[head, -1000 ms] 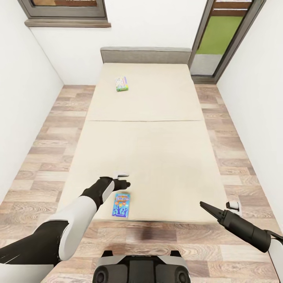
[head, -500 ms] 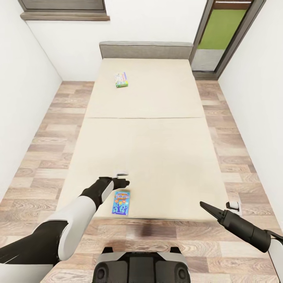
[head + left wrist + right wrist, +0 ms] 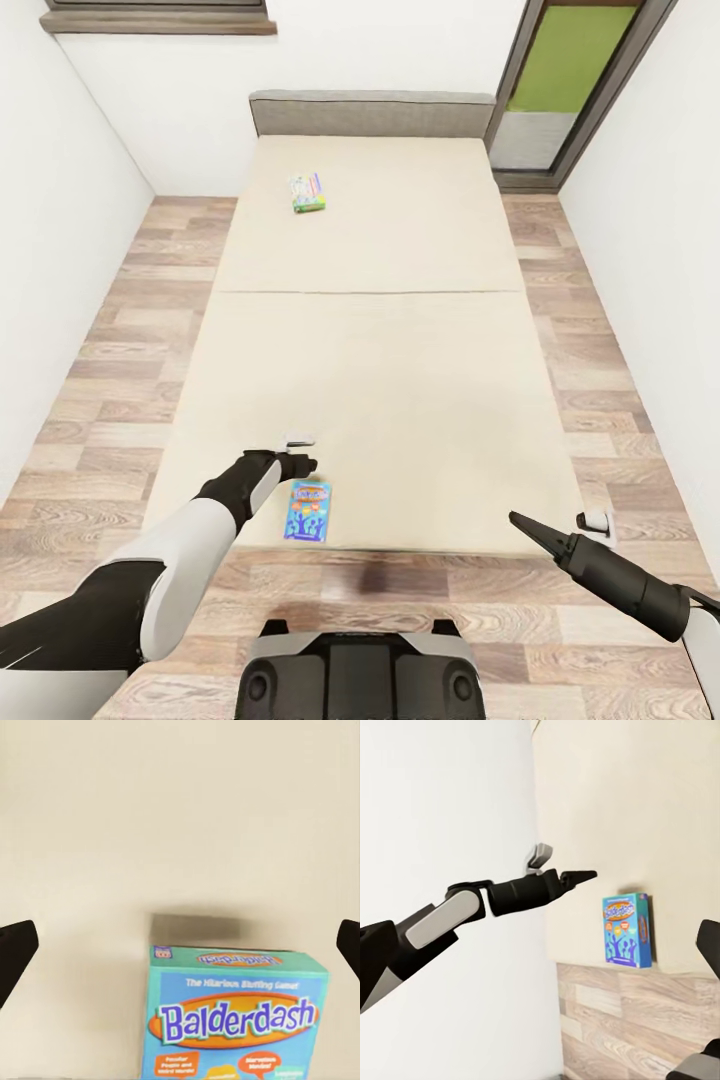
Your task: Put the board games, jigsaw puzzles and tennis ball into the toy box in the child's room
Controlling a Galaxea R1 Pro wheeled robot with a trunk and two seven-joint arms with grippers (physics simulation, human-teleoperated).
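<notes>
On the near edge of the cream bed [image 3: 380, 350] lies a blue board game [image 3: 308, 511] reading "Balderdash" [image 3: 236, 1020]. A second board game [image 3: 307, 192], green and white, lies far up the bed near the headboard. My left gripper [image 3: 305, 453] hovers open just beyond the blue box's far end, its dark fingertips [image 3: 15, 952] spread wide above the mattress. My right gripper [image 3: 552, 520] hangs open off the bed's near right corner, holding nothing. The right wrist view shows the left arm [image 3: 510, 896] and the blue box [image 3: 626, 930]. The table and toy box are out of view.
Wood-plank floor [image 3: 110, 340] runs in narrow strips along both sides of the bed, between white walls [image 3: 50, 250]. A grey headboard [image 3: 370, 112] stands at the far end, with a glazed door [image 3: 560, 90] at the back right. My base [image 3: 360, 680] is at the foot of the bed.
The head view has shifted, so the whole bed sits a little higher in the picture. The left gripper stands slightly closer to the blue box. The right arm looks unmoved.
</notes>
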